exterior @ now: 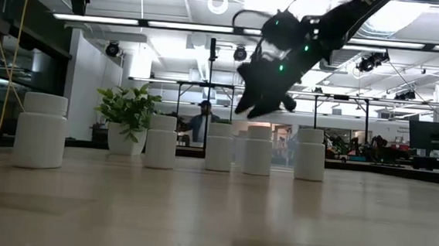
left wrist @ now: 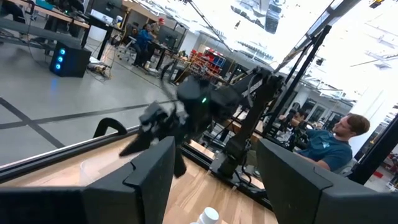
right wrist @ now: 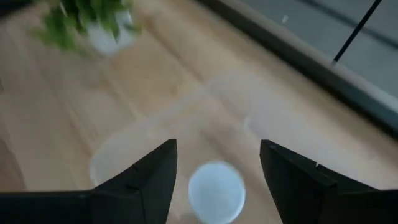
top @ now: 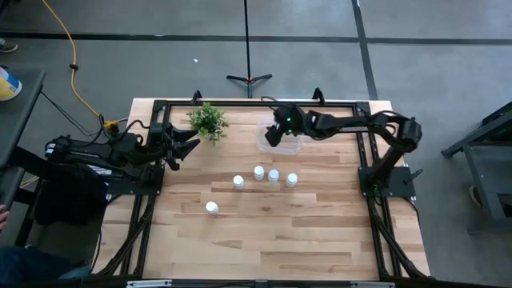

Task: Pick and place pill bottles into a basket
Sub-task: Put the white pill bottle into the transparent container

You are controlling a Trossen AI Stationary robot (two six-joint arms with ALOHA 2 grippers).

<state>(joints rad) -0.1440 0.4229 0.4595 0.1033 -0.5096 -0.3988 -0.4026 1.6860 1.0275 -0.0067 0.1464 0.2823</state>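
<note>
Several white pill bottles stand upright on the wooden table, a row (top: 274,175) near its middle and one (top: 211,207) nearer the front; the low view shows them in a line (exterior: 219,146). The clear basket (top: 290,146) rests on the table at the far side. One more bottle (right wrist: 216,190) stands inside the basket (right wrist: 124,140). My right gripper (top: 272,138) hangs above the basket, slanting down, open; its fingers (right wrist: 217,162) stand to either side of that bottle's cap, well above it. My left gripper (top: 192,146) waits open at the table's left edge.
A small green potted plant (top: 208,122) stands at the far left, between my left gripper and the basket. A black frame (top: 240,104) runs round the table's far edge and sides. The near half of the table (top: 264,240) is bare wood. People sit in the room beyond (left wrist: 336,143).
</note>
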